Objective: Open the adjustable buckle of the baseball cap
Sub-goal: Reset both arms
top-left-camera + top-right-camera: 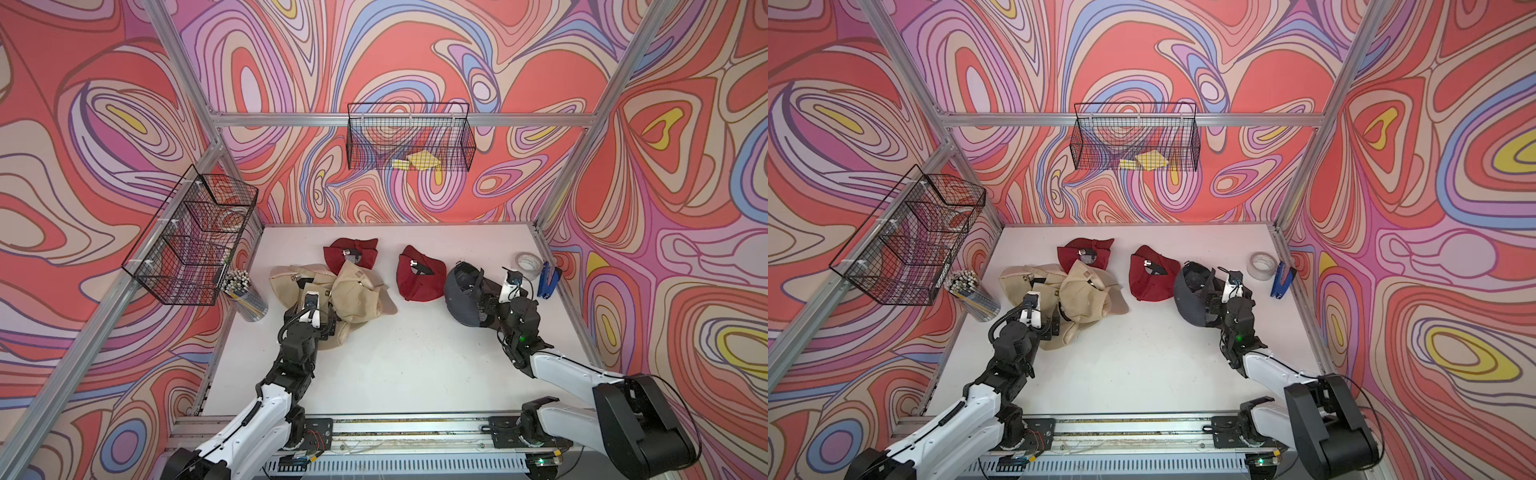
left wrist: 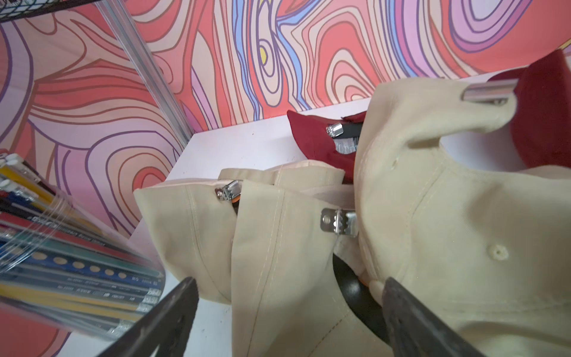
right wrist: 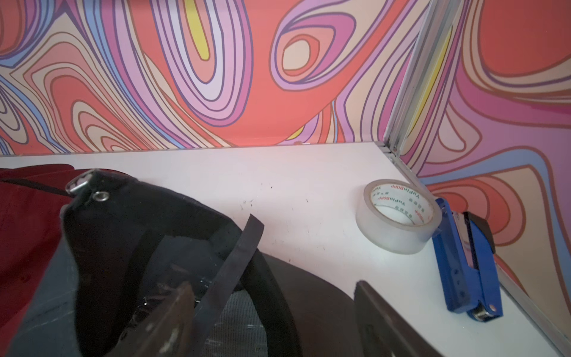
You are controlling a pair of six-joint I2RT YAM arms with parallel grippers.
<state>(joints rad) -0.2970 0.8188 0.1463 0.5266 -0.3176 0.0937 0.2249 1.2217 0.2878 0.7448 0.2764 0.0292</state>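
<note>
Left gripper stood released, jaws spread wide, straddling a fold of the beige cap. Its toothed metal buckle lay just beyond the fingertips, facing up, a placement that probably kept the clasp reachable. Right gripper was likewise spread and grasped nothing. The loose black strap of the dark cap rose between its fingers, nearer one. That cap lay on the table with its inside exposed, presumably so the strap and clasp faced the arm. Whether either fastening was fully undone could not be determined.
</note>
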